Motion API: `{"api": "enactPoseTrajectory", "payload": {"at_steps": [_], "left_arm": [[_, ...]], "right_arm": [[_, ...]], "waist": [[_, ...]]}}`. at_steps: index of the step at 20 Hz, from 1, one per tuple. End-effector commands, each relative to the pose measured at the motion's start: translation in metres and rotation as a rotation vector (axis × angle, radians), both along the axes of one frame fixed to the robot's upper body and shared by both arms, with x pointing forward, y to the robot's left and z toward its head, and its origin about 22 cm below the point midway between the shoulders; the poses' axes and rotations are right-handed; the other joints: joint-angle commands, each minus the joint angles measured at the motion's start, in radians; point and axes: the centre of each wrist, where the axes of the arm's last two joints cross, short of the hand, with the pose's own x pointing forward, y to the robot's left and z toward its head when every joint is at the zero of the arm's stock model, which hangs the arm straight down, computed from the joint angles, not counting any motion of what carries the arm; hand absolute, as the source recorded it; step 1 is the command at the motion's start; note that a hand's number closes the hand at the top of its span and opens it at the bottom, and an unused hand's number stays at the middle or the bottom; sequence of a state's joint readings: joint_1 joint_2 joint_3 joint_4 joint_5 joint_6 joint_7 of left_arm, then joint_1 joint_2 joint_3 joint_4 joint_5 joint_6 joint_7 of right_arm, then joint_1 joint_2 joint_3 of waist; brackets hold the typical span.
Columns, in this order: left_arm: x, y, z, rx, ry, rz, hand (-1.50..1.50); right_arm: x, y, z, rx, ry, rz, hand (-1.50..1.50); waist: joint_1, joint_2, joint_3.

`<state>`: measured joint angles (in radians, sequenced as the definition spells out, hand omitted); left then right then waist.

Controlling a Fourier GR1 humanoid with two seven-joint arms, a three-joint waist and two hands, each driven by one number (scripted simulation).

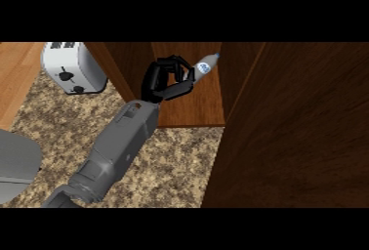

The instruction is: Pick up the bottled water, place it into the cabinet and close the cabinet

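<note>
The left robot hand (pixel 164 82) is grasping the bottled water (pixel 205 64), its fingers curling round the bottle and holding it tilted over the floor of the open cabinet (pixel 193 105). The cabinet door (pixel 302 127) is standing open at right. A toaster (pixel 71 66) is sitting on the speckled surface (pixel 173 161).

I see a silver toaster (pixel 71 68) at the upper left, standing on the bench (pixel 176 161). Its slots face up and dark knobs show on its front. The bench top is speckled brown and beige stone. A pale wooden surface (pixel 16 73) borders the bench on the left.
</note>
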<state>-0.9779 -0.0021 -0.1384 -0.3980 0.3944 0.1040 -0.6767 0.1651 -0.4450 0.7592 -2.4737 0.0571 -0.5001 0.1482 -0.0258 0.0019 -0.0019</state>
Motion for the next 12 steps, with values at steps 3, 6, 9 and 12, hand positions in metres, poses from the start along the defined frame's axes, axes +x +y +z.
{"api": "enactPoseTrajectory", "payload": {"at_steps": [3, 6, 9, 12], "left_arm": [[-0.028, 0.011, -0.022, -0.154, 0.064, -0.058, 1.5], [-0.033, 0.024, -0.014, -0.183, 0.051, -0.055, 1.5], [-0.058, 0.026, -0.027, -0.213, 0.057, -0.052, 1.5], [-0.079, 0.05, -0.037, -0.222, 0.069, -0.051, 1.5]], "right_arm": [[-0.019, -0.007, 0.018, 0.002, -0.03, -0.015, -1.5], [-0.017, -0.011, 0.025, -0.034, -0.045, -0.034, -1.5], [-0.015, -0.008, 0.018, -0.032, -0.03, -0.028, -1.5], [-0.012, -0.008, 0.016, -0.071, -0.023, -0.016, -1.5]], "waist": [[0.033, -0.02, 0.001], [0.054, -0.023, 0.0], [0.066, -0.026, 0.001], [0.073, -0.025, 0.0]]}}
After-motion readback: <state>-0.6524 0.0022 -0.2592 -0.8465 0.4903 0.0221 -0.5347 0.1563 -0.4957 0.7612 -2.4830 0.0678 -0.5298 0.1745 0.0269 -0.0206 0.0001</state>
